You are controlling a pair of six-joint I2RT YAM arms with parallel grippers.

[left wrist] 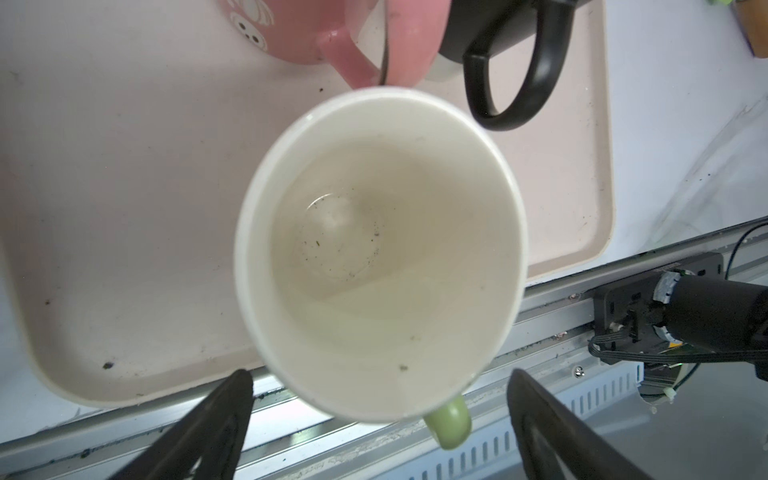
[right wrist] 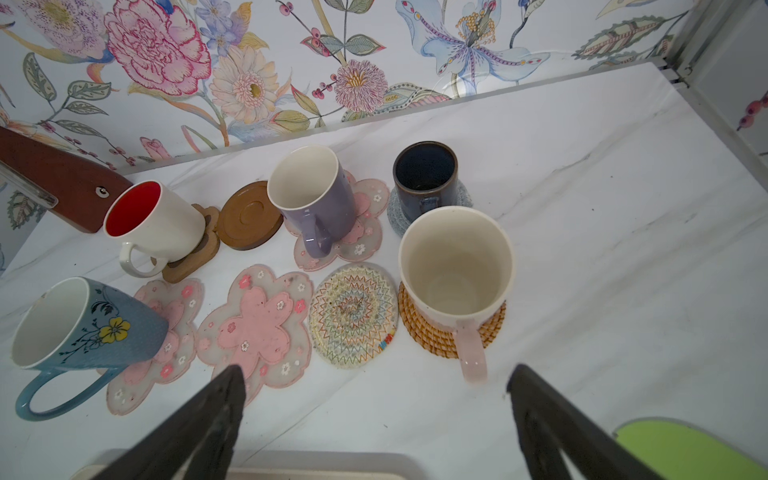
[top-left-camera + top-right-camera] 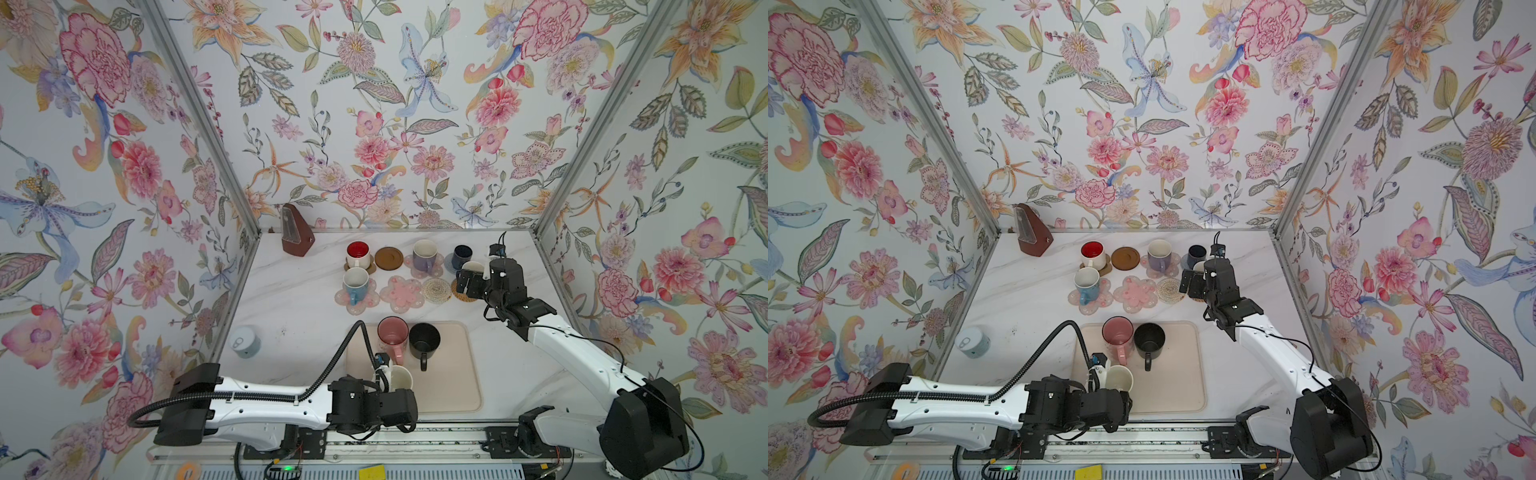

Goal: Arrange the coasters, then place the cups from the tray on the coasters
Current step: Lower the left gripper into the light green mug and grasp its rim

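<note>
Left gripper (image 1: 378, 376), jaws spread wide and empty, straddles the handle of the green mug (image 1: 378, 249), which stands upright on the tray's (image 1: 124, 208) near-left part, handle pointing at the gripper; right gripper (image 2: 374, 374), equally spread, faces the cream mug (image 2: 455, 266) upright on the tan coaster (image 2: 419, 332), handle toward it.

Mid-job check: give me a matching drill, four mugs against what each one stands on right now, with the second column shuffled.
Mugs:
1. lavender mug
2. cream mug with pink handle
3. black mug
4. small navy mug

Stands on:
A. tan woven coaster
B. tray
C. grey-blue round coaster
D. pink flower coaster

Pairs: 1-D, 2-A, 3-B, 4-C.
</note>
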